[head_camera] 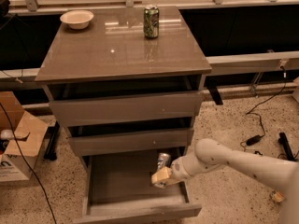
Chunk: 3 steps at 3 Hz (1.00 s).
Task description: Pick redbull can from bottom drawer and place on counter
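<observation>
Gripper [160, 176] fingers shut on redbull can [163, 160] low end, can tilting above them; lifted straight, it'd prob. hit middle drawer [131, 141] overhead & slip.

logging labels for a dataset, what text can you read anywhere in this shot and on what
"n": a lone dark letter, as far as it reads, on the cardboard box at the left edge; the rest is cut off.
green can on the counter: patterned print, too blurred to read.
redbull can, held by the gripper over the bottom drawer: no lettering legible.
</observation>
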Each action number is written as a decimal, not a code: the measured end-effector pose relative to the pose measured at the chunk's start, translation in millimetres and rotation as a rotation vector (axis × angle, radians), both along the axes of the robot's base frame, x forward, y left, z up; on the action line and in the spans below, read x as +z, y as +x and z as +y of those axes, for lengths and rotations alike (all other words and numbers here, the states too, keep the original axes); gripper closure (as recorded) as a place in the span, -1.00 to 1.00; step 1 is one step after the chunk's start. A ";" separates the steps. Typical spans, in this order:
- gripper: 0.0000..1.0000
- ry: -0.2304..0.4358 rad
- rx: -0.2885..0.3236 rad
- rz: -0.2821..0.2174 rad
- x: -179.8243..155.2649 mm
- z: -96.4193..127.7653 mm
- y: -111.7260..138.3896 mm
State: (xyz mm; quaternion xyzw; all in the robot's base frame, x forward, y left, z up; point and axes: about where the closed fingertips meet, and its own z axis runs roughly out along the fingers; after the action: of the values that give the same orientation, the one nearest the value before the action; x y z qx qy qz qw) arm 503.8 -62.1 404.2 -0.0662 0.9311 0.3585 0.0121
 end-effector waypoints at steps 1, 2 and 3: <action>1.00 0.039 0.073 -0.210 102.4 -29.8 -11.7; 1.00 0.024 0.121 -0.446 192.4 -64.3 8.2; 1.00 -0.005 0.161 -0.647 279.9 -87.7 47.5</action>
State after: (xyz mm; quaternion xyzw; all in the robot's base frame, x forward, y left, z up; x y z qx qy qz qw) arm 551.4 -149.8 684.0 -0.2501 0.8716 0.3164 0.2785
